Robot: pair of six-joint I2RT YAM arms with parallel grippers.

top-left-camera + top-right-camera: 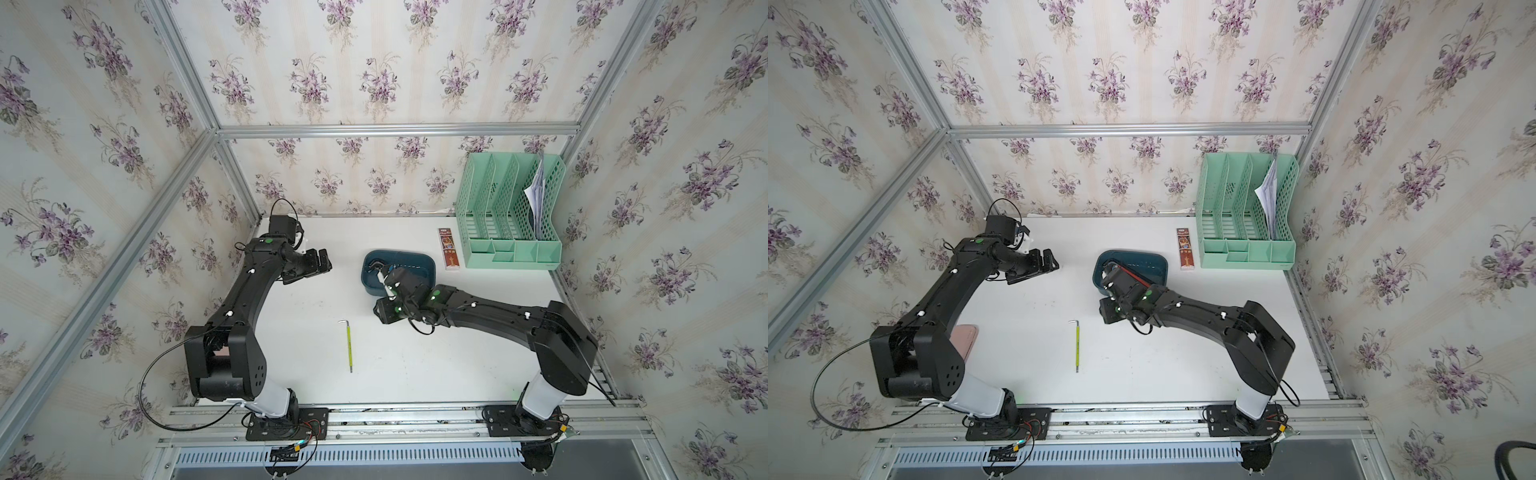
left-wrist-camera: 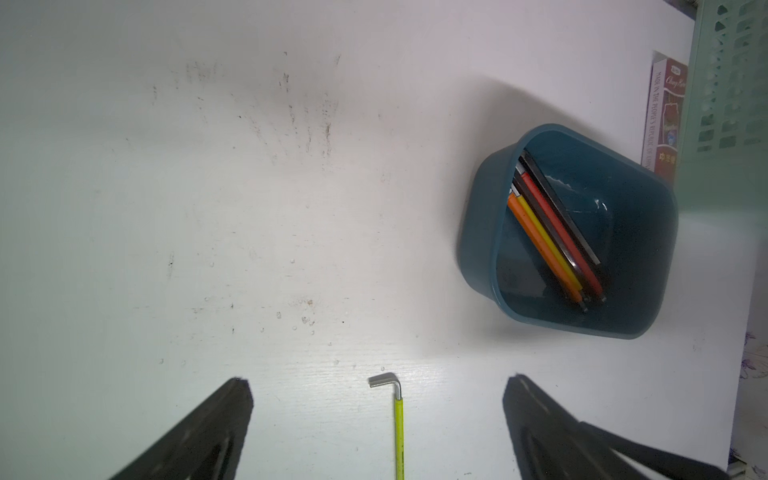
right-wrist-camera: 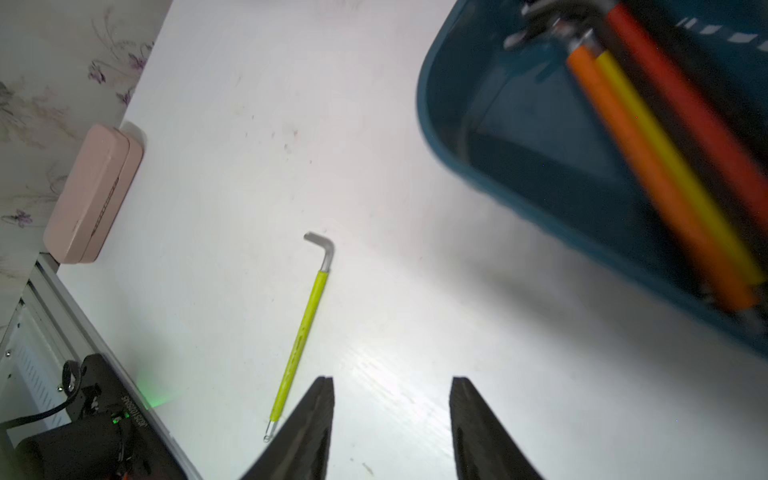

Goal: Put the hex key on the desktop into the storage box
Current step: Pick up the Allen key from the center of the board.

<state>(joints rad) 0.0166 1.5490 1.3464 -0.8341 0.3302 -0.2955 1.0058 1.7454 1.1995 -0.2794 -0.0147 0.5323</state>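
The hex key [image 1: 349,347] [image 1: 1076,347] [image 2: 399,432] [image 3: 301,336], a thin L-shaped steel rod with a lime-green sleeve on its long shaft, lies flat on the desktop [image 1: 415,365], a plain white board edged by aluminium rails. It sits about mid-desk, towards the near edge and between the two arms. Its long shaft runs from near edge to far edge. The bare bent end is at the far end, with the short leg turned towards the left edge. Nothing touches it.

The storage box [image 1: 419,266] [image 1: 1154,266] [image 2: 482,232] [image 3: 457,137], a shallow dark teal plastic tub with rounded corners, stands about centre, towards the far edge, apart from the key. Inside it lie several long keys [image 2: 552,232] side by side, with orange, yellow, red and black shafts.

The right gripper [image 3: 392,380] hangs above the desk between the key and the box. Its jaws are parted and hold nothing. In both top views the right wrist covers the box's near left part. The left gripper [image 2: 378,378] [image 1: 323,262] is up near the far left corner of the desk, jaws spread wide and empty.

A tall mint-green perforated file organiser [image 1: 528,251] holding white papers [image 1: 536,187] fills the far right corner. A narrow red-brown carton [image 1: 448,248] lies flat between it and the box. A pale pink case [image 3: 89,195] [image 1: 966,336] rests at the left edge.
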